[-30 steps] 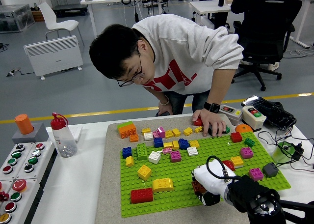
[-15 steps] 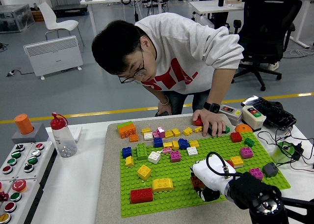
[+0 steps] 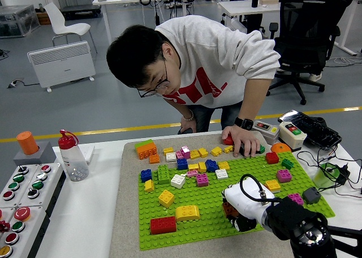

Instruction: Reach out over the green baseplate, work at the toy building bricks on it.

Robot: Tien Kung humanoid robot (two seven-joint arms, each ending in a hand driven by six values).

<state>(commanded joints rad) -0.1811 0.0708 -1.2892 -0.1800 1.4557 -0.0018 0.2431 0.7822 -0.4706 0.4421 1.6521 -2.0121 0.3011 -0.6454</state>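
The green baseplate (image 3: pixel 209 198) lies on a grey mat and carries several scattered bricks: a red one (image 3: pixel 163 224), yellow ones (image 3: pixel 187 213), a white one (image 3: pixel 178 181) and a magenta one (image 3: pixel 284 175). My right hand (image 3: pixel 238 214) reaches in from the lower right over the plate's near right part. Its fingers are curled around a dark red brick (image 3: pixel 228 209) that sits low on the plate. A person leans over the far side, one hand (image 3: pixel 242 140) pressed on the plate's far edge beside a red brick (image 3: pixel 228 140). My left hand is out of view.
A clear bottle with a red cap (image 3: pixel 72 156) and a panel of coloured buttons (image 3: pixel 22 196) stand at the left. Button boxes (image 3: pixel 292 134) and loose cables (image 3: pixel 334 173) lie at the right edge. An orange and green brick stack (image 3: pixel 146 149) rests on the mat's far left.
My right hand has shifted slightly, staying around the dark red brick. The person's head moved a little; their hand stays put.
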